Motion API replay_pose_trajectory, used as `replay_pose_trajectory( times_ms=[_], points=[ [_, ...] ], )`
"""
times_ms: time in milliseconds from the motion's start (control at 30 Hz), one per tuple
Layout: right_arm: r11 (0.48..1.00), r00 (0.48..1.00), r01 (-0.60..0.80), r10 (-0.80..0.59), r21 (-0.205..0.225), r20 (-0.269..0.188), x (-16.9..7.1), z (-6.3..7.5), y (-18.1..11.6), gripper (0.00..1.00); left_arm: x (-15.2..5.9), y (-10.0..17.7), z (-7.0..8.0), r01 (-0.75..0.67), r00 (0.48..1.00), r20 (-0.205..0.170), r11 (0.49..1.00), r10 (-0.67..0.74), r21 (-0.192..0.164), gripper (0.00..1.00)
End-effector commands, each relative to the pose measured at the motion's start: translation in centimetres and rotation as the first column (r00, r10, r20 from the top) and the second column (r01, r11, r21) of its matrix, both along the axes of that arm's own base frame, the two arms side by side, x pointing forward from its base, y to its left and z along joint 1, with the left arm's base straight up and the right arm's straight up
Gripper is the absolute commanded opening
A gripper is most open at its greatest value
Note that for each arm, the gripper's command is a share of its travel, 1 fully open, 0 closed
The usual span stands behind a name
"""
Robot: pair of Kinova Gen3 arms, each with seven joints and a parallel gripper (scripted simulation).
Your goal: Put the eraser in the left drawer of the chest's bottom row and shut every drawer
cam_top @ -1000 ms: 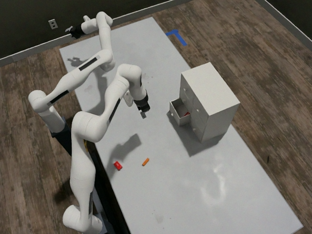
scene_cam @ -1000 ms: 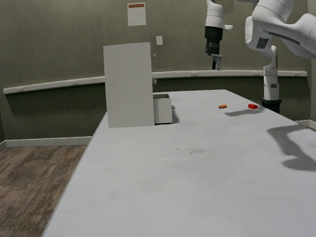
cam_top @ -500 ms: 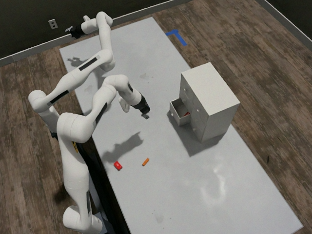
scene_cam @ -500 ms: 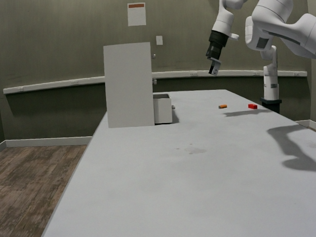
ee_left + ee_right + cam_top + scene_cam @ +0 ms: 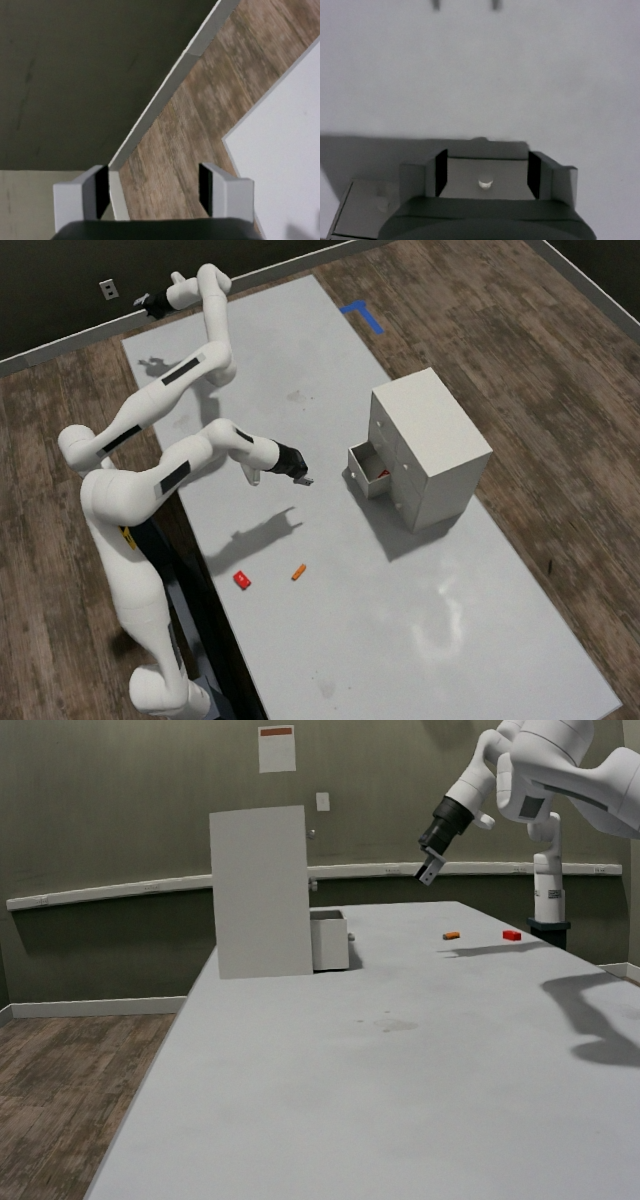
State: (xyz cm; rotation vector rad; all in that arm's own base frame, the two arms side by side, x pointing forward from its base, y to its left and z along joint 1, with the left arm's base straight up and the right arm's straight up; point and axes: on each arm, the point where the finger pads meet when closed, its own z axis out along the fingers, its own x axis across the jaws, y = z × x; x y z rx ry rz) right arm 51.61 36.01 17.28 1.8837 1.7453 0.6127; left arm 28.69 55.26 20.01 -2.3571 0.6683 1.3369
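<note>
Red thing, likely the eraser: partly visible inside the open bottom-left drawer, right of centre in the top view
Chest: upright on the table
Right gripper: fingers spread, holding nothing, apart from the drawer's front
Orange battery: table, lower middle of the top view
Red block: table, left of the battery there
Left gripper: upper left, fingers spread, holding nothing
</note>
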Motion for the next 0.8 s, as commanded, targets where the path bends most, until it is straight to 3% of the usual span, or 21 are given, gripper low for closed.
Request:
replay_pose_trajectory(
  times_ms=[0,67,567,633,767],
  points=[
    [1.000,0.993,0.005,-0.005,-0.002,0.118,0.6,-0.6,-0.1,1.00,0.0,0.0,0.1,0.000,1.000,0.001,1.000,0.000,0.002,1.00],
    [1.000,0.993,0.005,-0.005,-0.002,0.118,0.6,-0.6,-0.1,1.00,0.0,0.0,0.1,0.000,1.000,0.001,1.000,0.000,0.002,1.00],
    [1.000,0.949,0.012,-0.006,-0.019,0.315,1.9,-2.8,-0.3,1.00,0.0,0.0,0.1,0.000,1.000,0.001,1.000,0.000,0.002,1.00],
    [1.000,0.949,0.012,-0.006,-0.019,0.315,1.9,-2.8,-0.3,1.00,0.0,0.0,0.1,0.000,1.000,0.001,1.000,0.000,0.002,1.00],
    [1.000,0.934,0.012,-0.003,-0.022,0.357,2.1,-3.1,-0.3,1.00,0.0,0.0,0.1,0.000,1.000,0.001,1.000,0.000,0.002,1.00]
  ],
)
